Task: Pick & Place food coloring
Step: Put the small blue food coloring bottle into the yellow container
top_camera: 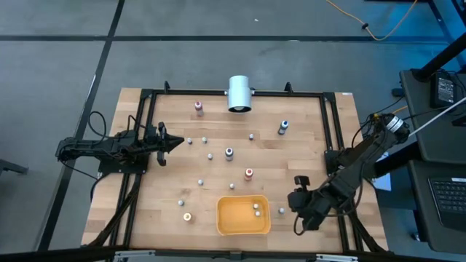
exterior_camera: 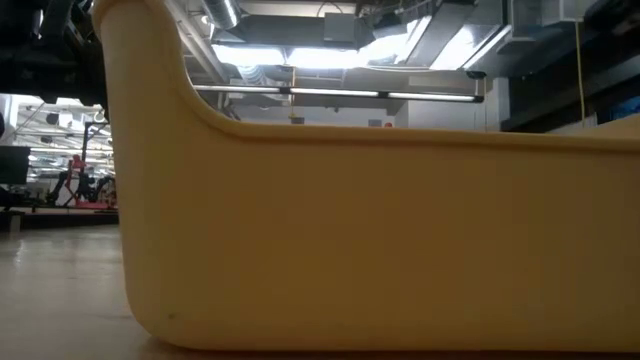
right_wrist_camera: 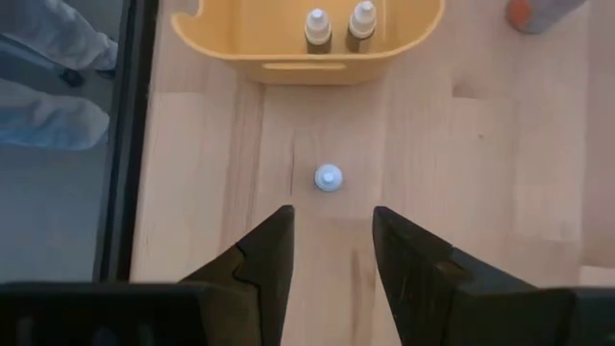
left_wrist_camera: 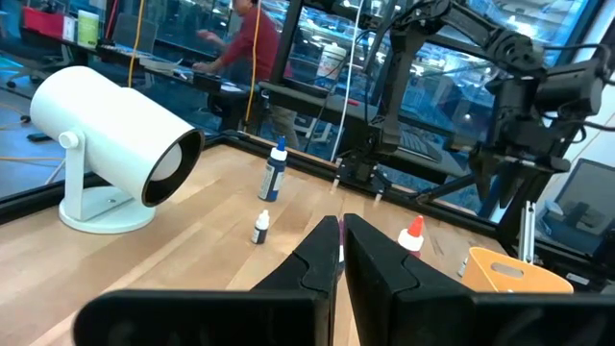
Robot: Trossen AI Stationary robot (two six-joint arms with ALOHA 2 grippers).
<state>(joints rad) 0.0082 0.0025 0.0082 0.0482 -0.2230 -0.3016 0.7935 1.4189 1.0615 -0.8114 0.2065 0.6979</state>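
Two tiny food coloring bottles (right_wrist_camera: pixel 336 25) with whitish tops stand side by side inside the orange tray (top_camera: pixel 243 215), close to its wall on the right arm's side. Another small bottle with a whitish cap (right_wrist_camera: pixel 329 177) stands upright on the wooden counter (top_camera: pixel 218 124) just outside the tray, between the tray and the right claw (right_wrist_camera: pixel 332 252). More small bottles lie scattered over the counter, among them a red-topped one (top_camera: pixel 249 174), a blue-topped one (top_camera: pixel 283 127) and a pink-topped one (top_camera: pixel 198 108). The right claw hangs above the counter with its fingers apart, holding nothing, the capped bottle just ahead of the gap. The left claw (left_wrist_camera: pixel 340 252) waits at the counter's left edge, fingers pressed together and empty. A big white cylinder (top_camera: pixel 239 93) sits at the far edge.
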